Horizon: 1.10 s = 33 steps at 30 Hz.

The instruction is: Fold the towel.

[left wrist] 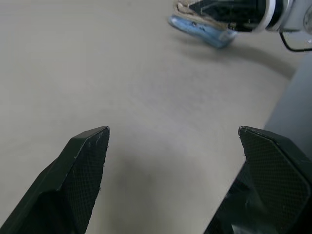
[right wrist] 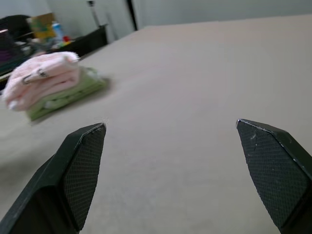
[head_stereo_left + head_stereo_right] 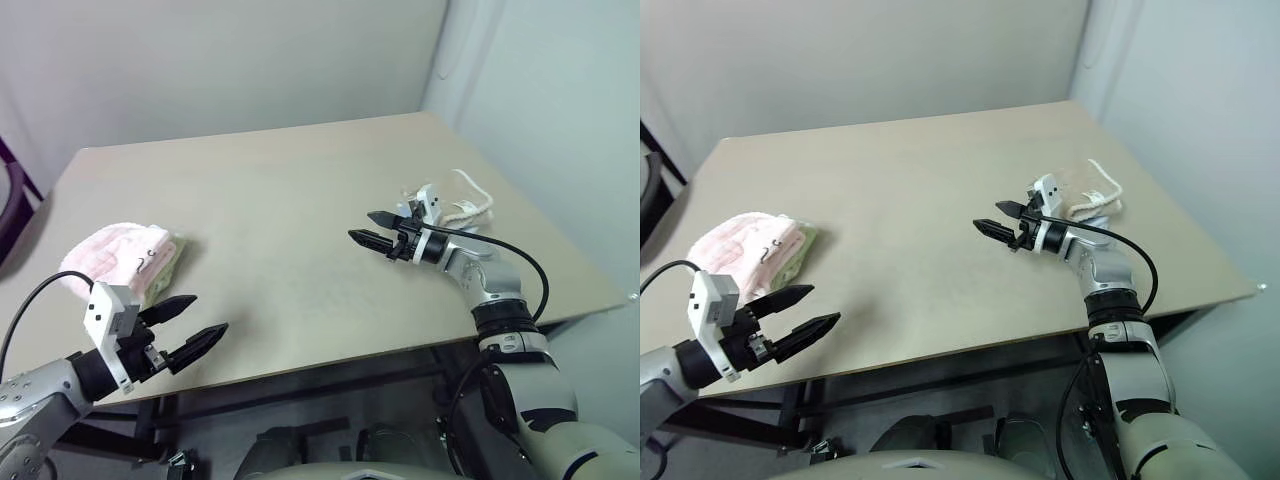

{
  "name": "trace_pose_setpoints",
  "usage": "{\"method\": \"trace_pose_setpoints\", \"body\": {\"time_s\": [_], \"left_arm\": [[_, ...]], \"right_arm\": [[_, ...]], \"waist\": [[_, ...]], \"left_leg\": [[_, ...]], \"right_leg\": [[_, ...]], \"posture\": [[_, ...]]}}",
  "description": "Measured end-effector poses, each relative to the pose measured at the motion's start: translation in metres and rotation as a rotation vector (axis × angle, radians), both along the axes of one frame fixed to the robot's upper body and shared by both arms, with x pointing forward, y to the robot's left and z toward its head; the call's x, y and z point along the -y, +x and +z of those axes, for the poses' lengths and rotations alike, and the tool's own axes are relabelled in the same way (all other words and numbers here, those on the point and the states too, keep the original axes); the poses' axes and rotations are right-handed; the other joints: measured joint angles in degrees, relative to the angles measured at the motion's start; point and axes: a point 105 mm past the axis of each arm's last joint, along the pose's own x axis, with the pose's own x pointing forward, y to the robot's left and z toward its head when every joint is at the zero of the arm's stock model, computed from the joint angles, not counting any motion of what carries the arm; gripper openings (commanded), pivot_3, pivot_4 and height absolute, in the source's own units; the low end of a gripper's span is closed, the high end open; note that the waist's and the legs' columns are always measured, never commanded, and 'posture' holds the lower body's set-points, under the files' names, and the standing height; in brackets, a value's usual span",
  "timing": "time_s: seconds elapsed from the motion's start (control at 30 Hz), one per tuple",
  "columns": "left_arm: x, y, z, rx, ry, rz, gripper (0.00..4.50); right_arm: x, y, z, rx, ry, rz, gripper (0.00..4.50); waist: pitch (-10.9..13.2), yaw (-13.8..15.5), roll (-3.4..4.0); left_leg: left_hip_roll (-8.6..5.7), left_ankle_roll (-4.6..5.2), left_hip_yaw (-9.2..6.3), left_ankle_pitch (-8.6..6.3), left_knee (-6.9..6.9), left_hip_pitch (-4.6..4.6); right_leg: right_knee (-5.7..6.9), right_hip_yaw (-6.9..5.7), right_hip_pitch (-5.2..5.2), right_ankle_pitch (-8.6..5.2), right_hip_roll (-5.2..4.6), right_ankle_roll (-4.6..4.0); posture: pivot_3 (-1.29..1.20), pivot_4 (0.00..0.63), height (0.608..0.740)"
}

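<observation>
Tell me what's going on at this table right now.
Neither arm is handling anything. The pale pink terry towel lies folded on a light green towel near the tan table's left edge. The left end effector hovers open near the front edge, empty. The right end effector is open and empty too, with beige and blue towels behind it.

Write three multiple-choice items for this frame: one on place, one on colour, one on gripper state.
1. Where does the pink towel lie?
A. on the green towel
B. in the right gripper
C. on the floor

2. What colour is the table?
A. black
B. beige
C. red

3. How are the left gripper and the right one?
A. both shut
B. both open and empty
C. left shut on cloth

Key: 1 A, the pink bundle sits on the green one; 2 B, bare beige top; 3 B, fingers spread, nothing between.
</observation>
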Motion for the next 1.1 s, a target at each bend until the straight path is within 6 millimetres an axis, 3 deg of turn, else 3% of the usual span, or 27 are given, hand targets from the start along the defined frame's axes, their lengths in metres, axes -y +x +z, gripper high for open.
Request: {"method": "trace_pose_setpoints", "body": {"time_s": [0.03, 0.1, 0.13, 0.17, 0.2, 0.27, 0.47, 0.57, 0.63, 0.67, 0.73, 0.9, 0.97, 1.0, 1.07, 1.1], "left_arm": [[0.004, 0.002, 0.001, 0.004, -0.004, -0.014, 4.48], [0.012, 0.007, 0.006, 0.016, -0.001, -0.043, 4.48], [0.014, 0.009, 0.007, 0.015, 0.001, -0.050, 4.48], [0.013, 0.009, 0.006, 0.007, 0.008, -0.047, 4.48], [0.012, 0.010, 0.006, -0.004, 0.023, -0.043, 4.48], [0.012, 0.010, 0.003, -0.027, 0.019, -0.041, 4.48], [0.016, 0.013, 0.005, -0.037, 0.015, -0.061, 4.48], [0.019, 0.015, 0.005, -0.042, 0.012, -0.072, 4.48], [0.019, 0.018, 0.006, -0.037, 0.010, -0.074, 4.48], [0.019, 0.018, 0.005, -0.041, 0.009, -0.072, 4.48], [0.017, 0.019, 0.004, -0.046, 0.007, -0.068, 4.48], [0.013, 0.026, 0.008, -0.037, -0.005, -0.059, 4.48], [0.010, 0.027, 0.006, -0.045, -0.009, -0.048, 4.48], [0.010, 0.027, 0.005, -0.046, -0.008, -0.044, 4.48], [0.009, 0.028, 0.005, -0.042, -0.015, -0.035, 4.48], [0.007, 0.029, 0.003, -0.046, -0.019, -0.024, 4.48]], "right_arm": [[0.000, -0.001, -0.001, -0.004, 0.001, -0.001, 4.50], [0.007, -0.002, -0.003, -0.014, -0.013, -0.018, 4.50], [0.010, -0.002, -0.005, -0.021, -0.018, -0.028, 4.50], [0.011, -0.001, -0.005, -0.022, -0.021, -0.034, 4.50], [0.009, -0.001, -0.004, -0.023, -0.021, -0.034, 4.50], [0.008, -0.001, -0.006, -0.031, -0.019, -0.034, 4.50], [0.008, -0.007, -0.003, -0.012, -0.001, -0.026, 4.50], [0.010, -0.007, -0.005, -0.005, -0.005, -0.047, 4.50], [0.012, -0.006, -0.005, -0.004, -0.004, -0.059, 4.50], [0.012, -0.005, -0.004, -0.005, -0.001, -0.064, 4.50], [0.013, -0.003, -0.001, 0.001, 0.007, -0.080, 4.50], [0.016, -0.004, 0.000, 0.007, 0.010, -0.074, 4.50], [0.016, -0.005, -0.001, 0.006, 0.013, -0.067, 4.50], [0.016, -0.006, -0.003, 0.004, 0.012, -0.065, 4.50], [0.017, -0.007, -0.003, 0.002, 0.011, -0.067, 4.50], [0.016, -0.006, -0.003, 0.000, 0.014, -0.065, 4.50]], "waist": [[0.04, 0.01, -0.24], [0.00, -0.01, 0.06], [0.02, -0.17, 0.40], [-0.08, -0.13, 0.81], [-0.19, 0.04, 0.68], [-0.10, 1.20, 0.60], [-0.09, 3.13, 0.60], [-0.05, 1.79, 0.64], [-0.03, 1.07, 0.67], [-0.10, 1.07, 0.53], [-0.18, 1.52, 0.34], [-0.23, 1.32, 0.26], [-0.20, 0.83, 0.17], [-0.17, 0.06, 0.12], [-0.32, -1.05, 0.38], [-0.31, -1.16, 0.61]], "left_leg": [[0.03, 0.03, 0.53, -0.02, -0.29, -0.11], [4.40, 0.06, 5.37, -0.01, 0.64, -0.50], [5.47, -0.72, 6.19, 0.36, 0.57, -0.62], [5.16, -1.05, 5.12, 0.40, 0.72, -0.95], [5.09, -1.06, 4.84, 0.39, 1.03, -1.50], [4.78, -1.19, 4.60, 0.42, 0.91, -1.46], [4.53, -1.39, 4.29, 0.57, 0.38, -1.23], [1.89, -1.09, 0.79, 1.15, -0.27, -0.88], [-0.75, -1.22, -3.03, 1.61, -0.85, -0.36], [-1.31, -1.37, -3.75, 1.67, -1.06, -0.19], [-1.25, -1.49, -3.14, 1.74, -1.36, -0.33], [-1.06, -1.51, -2.73, 1.64, -1.58, -0.42], [-1.32, -1.48, -3.01, 1.64, -1.56, -0.43], [-1.32, -1.45, -3.07, 1.65, -1.29, -0.50], [0.67, -0.80, -0.34, 1.22, -0.08, -1.28], [0.51, -0.85, -0.58, 1.20, -0.12, -1.48]], "right_leg": [[-0.02, -0.79, 0.22, -0.23, -0.99, -0.35], [0.17, -3.92, 0.69, -0.27, -2.51, -1.01], [0.14, -5.11, 1.18, -0.44, -2.68, -0.82], [-0.20, -4.94, 1.03, -0.39, -1.90, -0.59], [-0.20, -1.97, 0.34, -0.40, -0.22, -0.51], [-0.63, 0.85, 0.28, -0.40, 1.00, -0.06], [-0.75, 1.35, 0.45, -0.47, 1.12, -0.29], [-0.76, 0.19, 1.25, -0.73, 0.39, 0.30], [-0.64, 1.63, 1.44, -1.47, 0.91, 0.84], [-0.43, 2.89, 1.16, -1.77, 1.27, 0.70], [-0.02, 3.63, 0.44, -1.85, 1.11, 0.26], [-0.08, 3.98, 0.29, -1.88, 1.22, 0.10], [-0.14, 3.55, 0.55, -1.92, 0.94, 0.18], [-0.22, 2.61, 0.99, -2.04, 0.33, 0.25], [-0.07, -0.44, 1.63, -2.33, -1.30, 0.35], [-0.13, -0.65, 1.63, -2.44, -0.89, 0.16]], "posture": [[0.00, 0.000, 0.740], [0.00, 0.000, 0.740], [0.00, 0.000, 0.740], [0.00, 0.000, 0.740], [0.00, 0.000, 0.740], [0.00, 0.000, 0.740], [0.00, 0.000, 0.740], [0.00, 0.000, 0.740], [0.00, 0.000, 0.740], [0.00, 0.000, 0.740], [0.00, 0.000, 0.740], [0.00, 0.000, 0.740], [0.00, 0.000, 0.740], [0.00, 0.000, 0.740], [0.00, 0.000, 0.740], [0.00, 0.000, 0.740]]}}
